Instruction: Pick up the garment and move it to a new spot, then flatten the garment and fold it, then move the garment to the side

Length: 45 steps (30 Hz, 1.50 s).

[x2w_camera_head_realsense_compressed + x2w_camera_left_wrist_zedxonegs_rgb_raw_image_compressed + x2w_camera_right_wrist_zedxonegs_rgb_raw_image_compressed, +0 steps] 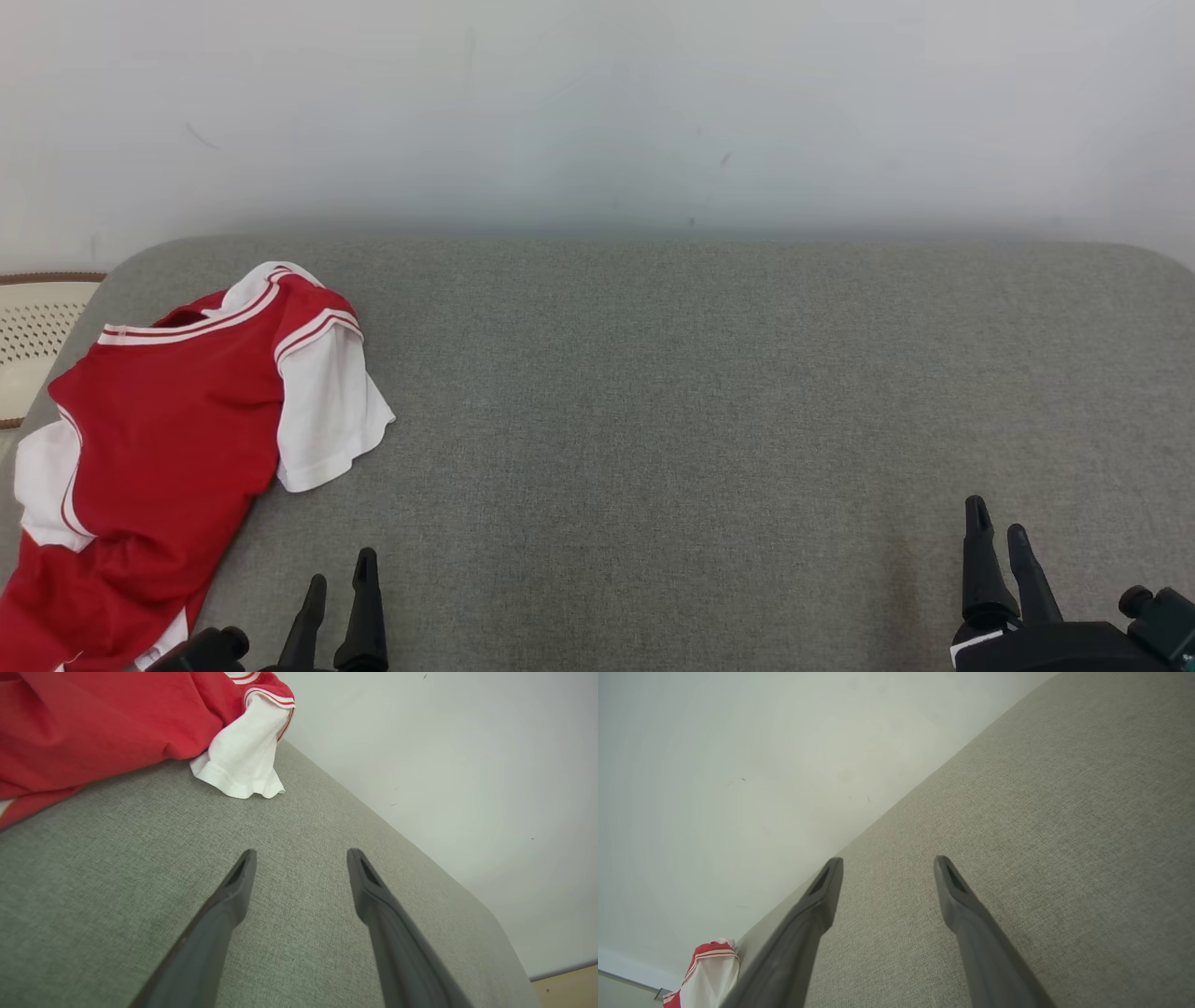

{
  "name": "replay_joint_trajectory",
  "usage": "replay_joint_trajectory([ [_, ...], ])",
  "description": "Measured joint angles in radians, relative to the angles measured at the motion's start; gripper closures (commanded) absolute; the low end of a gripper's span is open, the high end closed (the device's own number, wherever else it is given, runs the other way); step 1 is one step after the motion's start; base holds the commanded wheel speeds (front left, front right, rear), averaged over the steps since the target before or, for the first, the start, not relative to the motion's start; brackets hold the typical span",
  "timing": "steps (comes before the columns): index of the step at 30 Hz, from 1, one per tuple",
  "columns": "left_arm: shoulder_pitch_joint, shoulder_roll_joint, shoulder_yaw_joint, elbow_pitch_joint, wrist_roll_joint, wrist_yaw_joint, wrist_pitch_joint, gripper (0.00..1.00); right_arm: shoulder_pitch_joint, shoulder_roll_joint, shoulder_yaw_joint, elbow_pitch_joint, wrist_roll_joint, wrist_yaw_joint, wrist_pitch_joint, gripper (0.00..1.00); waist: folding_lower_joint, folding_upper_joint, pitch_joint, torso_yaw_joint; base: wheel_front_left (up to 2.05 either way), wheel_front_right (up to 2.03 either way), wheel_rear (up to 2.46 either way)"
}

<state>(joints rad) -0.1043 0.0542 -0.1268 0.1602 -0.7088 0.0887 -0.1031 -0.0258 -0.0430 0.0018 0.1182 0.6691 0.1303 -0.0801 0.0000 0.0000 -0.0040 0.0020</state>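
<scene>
The garment (168,420) is a red shirt with white sleeves and white-striped trim, lying rumpled at the left end of the grey padded surface (700,392); its lower part hangs past the left front corner. In the left wrist view the garment (93,723) fills the upper left, one white sleeve (243,760) resting on the fabric. A small bit of the garment (707,970) shows at the lower left of the right wrist view. My left gripper (341,565) stands open near the front edge, just right of the shirt's hem. My right gripper (997,518) is open at the lower right, far from it.
A pale wall (597,112) rises directly behind the padded surface. A cream perforated object with a brown rim (33,341) sits past the left edge. A strip of wooden floor (567,984) shows beyond the surface's far end in the left wrist view.
</scene>
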Motion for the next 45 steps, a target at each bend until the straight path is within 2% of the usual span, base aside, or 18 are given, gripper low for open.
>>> replay_joint_trajectory([
  [16, 0.003, 0.007, -0.031, -0.036, 0.192, 0.046, -0.045, 0.00, 0.019, -0.001, 0.027, -0.041, -0.194, 0.000, -0.022, 0.00, 0.0000, 0.0000, -0.001, 0.005, 0.00, 0.00, 0.00],
  [28, 0.019, 0.014, -0.038, -0.071, 0.288, 0.073, -0.073, 0.00, 0.035, -0.001, 0.035, -0.070, -0.302, 0.000, -0.035, 0.00, 0.0000, 0.0000, -0.004, 0.006, 0.00, 0.00, 0.00],
  [45, 0.038, 0.022, -0.051, -0.104, 0.426, 0.101, -0.107, 0.00, 0.053, -0.002, 0.036, -0.112, -0.390, 0.000, -0.016, 0.00, 0.0000, 0.0000, -0.010, 0.009, 0.00, 0.00, 0.00],
])
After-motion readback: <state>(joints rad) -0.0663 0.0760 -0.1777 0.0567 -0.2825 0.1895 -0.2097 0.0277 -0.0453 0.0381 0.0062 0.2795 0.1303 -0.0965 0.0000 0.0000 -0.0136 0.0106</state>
